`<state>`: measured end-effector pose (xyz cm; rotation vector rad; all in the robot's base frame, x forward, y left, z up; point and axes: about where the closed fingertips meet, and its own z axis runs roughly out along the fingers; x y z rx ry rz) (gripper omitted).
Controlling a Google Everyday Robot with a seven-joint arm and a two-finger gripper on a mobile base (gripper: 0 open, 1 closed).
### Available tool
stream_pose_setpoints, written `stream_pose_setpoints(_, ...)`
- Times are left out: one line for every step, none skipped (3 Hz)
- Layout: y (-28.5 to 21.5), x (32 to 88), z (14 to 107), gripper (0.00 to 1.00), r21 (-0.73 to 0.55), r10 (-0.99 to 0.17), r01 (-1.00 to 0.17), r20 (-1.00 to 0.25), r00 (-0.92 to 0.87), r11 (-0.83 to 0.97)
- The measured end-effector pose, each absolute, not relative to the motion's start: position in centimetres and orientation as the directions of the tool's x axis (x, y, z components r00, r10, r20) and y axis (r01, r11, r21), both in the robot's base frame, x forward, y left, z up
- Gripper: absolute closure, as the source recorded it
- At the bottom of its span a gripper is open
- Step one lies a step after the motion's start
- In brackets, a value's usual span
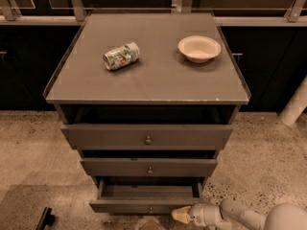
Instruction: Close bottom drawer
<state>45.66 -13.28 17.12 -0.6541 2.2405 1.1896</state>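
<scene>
The bottom drawer (144, 206) is the lowest of three grey-brown drawers in the cabinet. It is pulled out, its shallow box open to view, with a small round knob at the centre of its front. My gripper (181, 215) reaches in from the lower right on a white arm. Its pale tip sits right at the drawer front's right end, close to the floor. The middle drawer (148, 167) and the top drawer (146, 136) above it stand slightly out.
On the cabinet top (158, 80) lie a crushed can (121, 56) and a white bowl (199, 48). A speckled floor (33, 147) surrounds the cabinet. A white post (295, 104) stands at the right. A dark object (45, 218) lies on the floor at lower left.
</scene>
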Motion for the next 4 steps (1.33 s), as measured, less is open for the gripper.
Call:
stream_pose_setpoints(-13.6,46.2,17.0,1.00,0.607,-0.149,-0.636,-0.657,-0.739,0.476)
stream_pose_setpoints(-14.0,47.3,17.0,1.00,0.608,-0.136,-0.661,-0.683,-0.718,0.440)
stream_pose_setpoints(-15.4,49.5,17.8,1.00,0.588,-0.121,-0.683,-0.713,-0.690,0.433)
stream_pose_setpoints(-15.7,49.8,18.0,1.00,0.583,-0.117,-0.687,-0.720,-0.684,0.434)
